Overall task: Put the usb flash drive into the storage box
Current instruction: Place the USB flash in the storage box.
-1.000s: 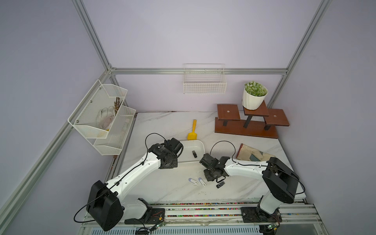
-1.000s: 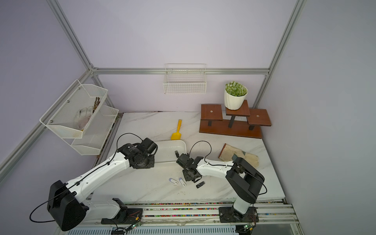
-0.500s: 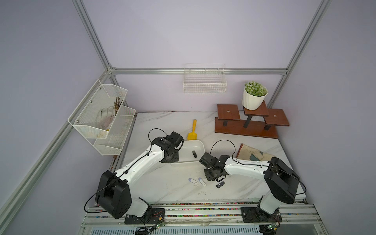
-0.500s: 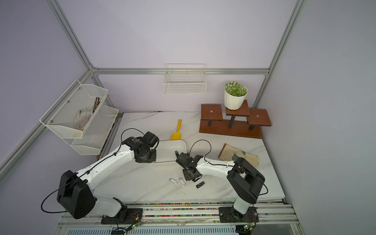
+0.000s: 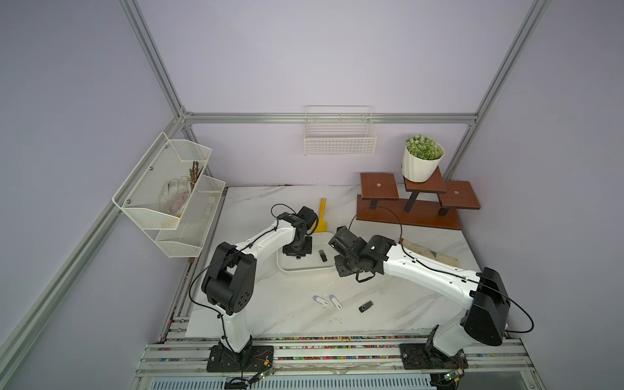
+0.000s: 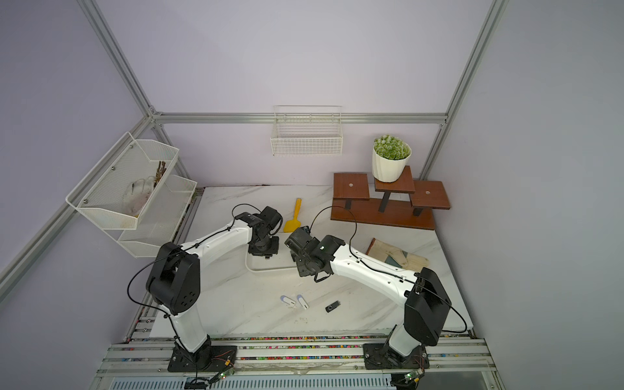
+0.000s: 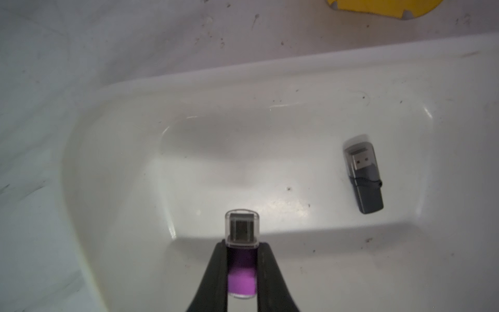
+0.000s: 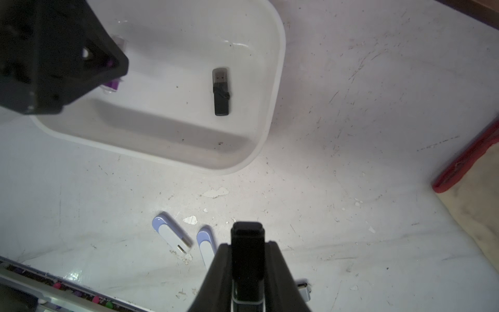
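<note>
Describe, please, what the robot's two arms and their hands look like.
The left arm and right arm match: smooth white links between bulky black joint housings, with a thin black cable looping loosely along each. The left hand and right hand have matte black fingers tapering to narrow tips.

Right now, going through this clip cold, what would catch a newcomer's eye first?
The left claw pinches a purple flash drive with a clear cap over the white storage box, where a dark grey flash drive already lies. Just off the box, the right claw grips a black flash drive above the table, where two white-and-blue flash drives lie loose.
</note>
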`<state>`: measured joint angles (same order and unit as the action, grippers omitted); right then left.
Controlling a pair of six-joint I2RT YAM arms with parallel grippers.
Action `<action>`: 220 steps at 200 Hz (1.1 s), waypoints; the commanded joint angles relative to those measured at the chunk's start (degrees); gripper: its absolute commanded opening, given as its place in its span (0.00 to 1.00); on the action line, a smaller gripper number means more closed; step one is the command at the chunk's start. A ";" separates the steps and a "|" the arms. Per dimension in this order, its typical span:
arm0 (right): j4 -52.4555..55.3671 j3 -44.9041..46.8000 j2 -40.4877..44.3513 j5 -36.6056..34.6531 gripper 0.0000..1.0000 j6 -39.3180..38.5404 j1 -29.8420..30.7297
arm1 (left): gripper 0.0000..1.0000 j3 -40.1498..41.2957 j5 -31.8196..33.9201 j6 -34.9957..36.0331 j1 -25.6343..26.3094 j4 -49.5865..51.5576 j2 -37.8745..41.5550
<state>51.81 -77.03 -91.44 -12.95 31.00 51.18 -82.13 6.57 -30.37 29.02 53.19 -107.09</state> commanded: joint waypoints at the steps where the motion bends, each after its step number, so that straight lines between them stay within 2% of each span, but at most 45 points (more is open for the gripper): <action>1: 2.76 -1.66 -1.66 -1.32 0.00 -1.18 -2.59 | 0.00 -5.00 -3.61 1.83 -0.10 -3.27 -3.56; 62: 1.78 -2.51 0.07 0.25 0.00 -4.06 -9.86 | 0.00 -11.11 -6.57 1.38 1.10 -4.79 -11.39; 149: 1.42 -3.44 -0.84 1.22 0.00 -5.32 -11.32 | 0.00 -10.26 -6.03 -1.94 3.52 -5.11 -13.10; 178: 1.18 -3.56 -1.19 1.49 0.00 -5.52 -11.32 | 0.14 -10.27 -3.98 -1.86 3.51 -4.17 -11.89; 192: 1.02 -3.67 -1.56 1.72 0.00 -5.59 -11.34 | 0.26 -10.46 -4.17 -1.66 3.55 -4.18 -11.48; 220: 0.59 -3.65 -1.92 2.20 0.00 -5.60 -11.28 | 0.39 -11.20 -4.76 -1.38 3.52 -4.23 -11.22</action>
<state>52.56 -79.50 -92.60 -11.27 26.09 40.12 -91.66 1.56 -31.48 32.60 48.93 -120.31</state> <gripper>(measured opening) 0.208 0.351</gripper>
